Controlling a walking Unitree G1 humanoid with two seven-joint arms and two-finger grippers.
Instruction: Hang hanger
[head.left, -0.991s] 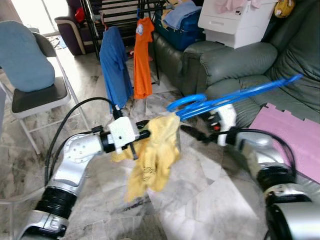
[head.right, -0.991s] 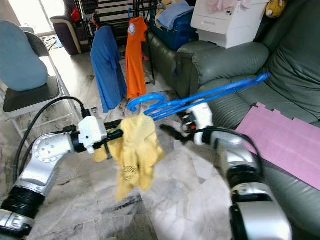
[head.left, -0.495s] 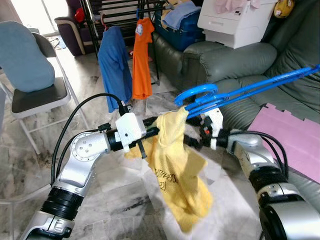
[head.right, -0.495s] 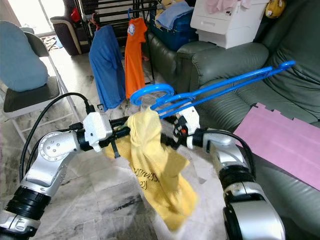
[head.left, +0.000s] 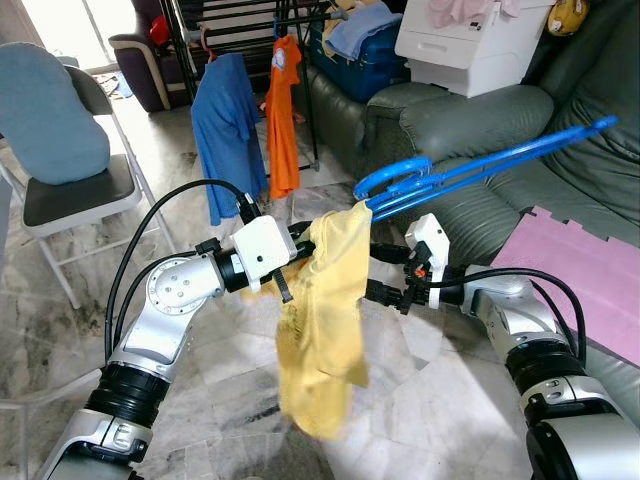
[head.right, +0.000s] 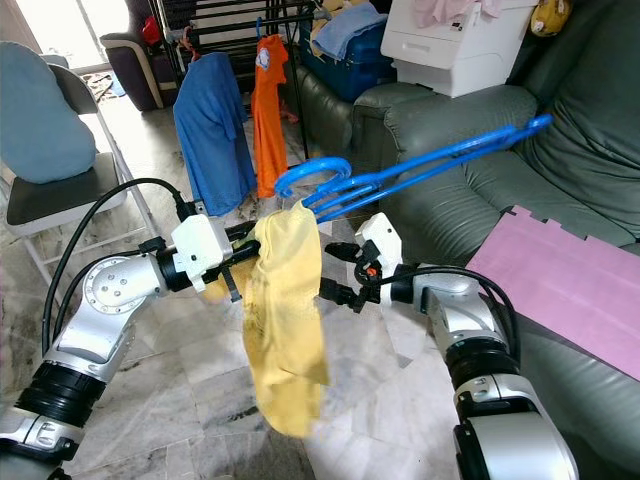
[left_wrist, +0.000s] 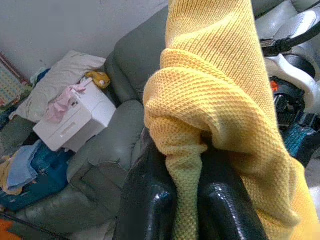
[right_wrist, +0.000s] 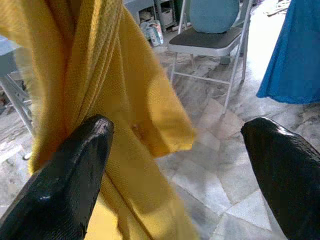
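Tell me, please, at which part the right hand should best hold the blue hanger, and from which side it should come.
Probably the paired straight bars just behind the hook of the blue hanger. The yellow shirt, pinched by the left hand, hangs from the hook end, and the far tip is over the sofa. The open right hand sits below, so rising from underneath looks shortest.

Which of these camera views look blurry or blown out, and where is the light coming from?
Left eye view: daylight from the upper left washes out the floor near the folding chair; the yellow shirt has a slightly smeared hem. Left wrist view: knit sharp, sofa behind soft. Right wrist view: shirt blurred, glossy highlights on the fingers.
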